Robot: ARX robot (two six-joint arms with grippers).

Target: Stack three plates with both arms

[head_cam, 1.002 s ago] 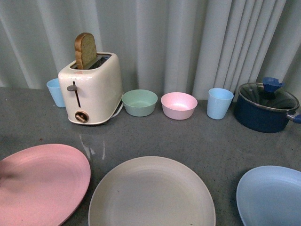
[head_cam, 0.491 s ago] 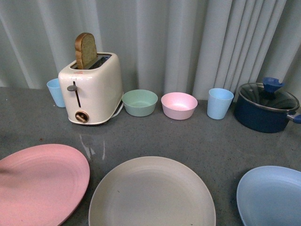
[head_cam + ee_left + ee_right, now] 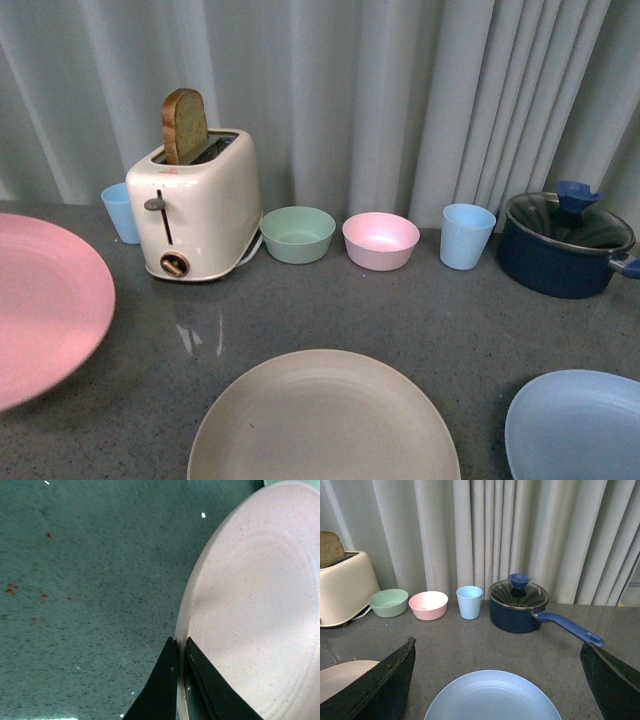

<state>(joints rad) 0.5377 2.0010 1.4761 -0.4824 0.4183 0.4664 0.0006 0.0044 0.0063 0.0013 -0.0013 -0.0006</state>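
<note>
While the left fingers (image 3: 162,685) pinch the rim of the pink plate (image 3: 45,305), seemingly holding it clear of the worktop (image 3: 400,300), the right fingers (image 3: 385,685) stand spread wide near the blue plate (image 3: 492,695), gripping nothing; the beige plate (image 3: 322,420) lies between those plates, bare. Nothing is stacked yet.

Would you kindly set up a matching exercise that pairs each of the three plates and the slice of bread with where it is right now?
Things:
1. pink plate
2. beige-grey plate
3. light blue plate
4. slice of bread

Places:
A. sticking up out of the toaster
B. flat on the counter, near right in the front view
C. pinched at its rim by the left gripper
D. flat on the counter, near middle in the front view

Pairs: 1-C, 2-D, 3-B, 4-A
</note>
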